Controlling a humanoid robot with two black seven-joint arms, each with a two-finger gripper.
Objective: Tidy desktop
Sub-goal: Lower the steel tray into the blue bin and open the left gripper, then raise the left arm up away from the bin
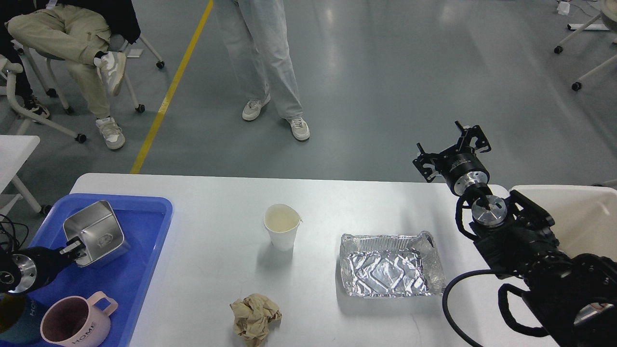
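The white desktop [212,193] holds a white paper cup [282,231] at its middle, an empty foil tray [388,265] to the right of the cup, and a crumpled brown paper ball [254,317] near the front edge. My left gripper [76,249] is shut on the rim of a square steel container [94,232], which sits tilted in the blue tray [144,250] at the left. My right gripper [450,147] is open and empty, raised above the desktop's far right edge.
In the blue tray, a pink mug marked HOME [77,322] and a dark blue mug [19,318] stand at the front. A beige bin [578,212] sits at the right behind my right arm. Three people [260,58] and chairs are beyond the table.
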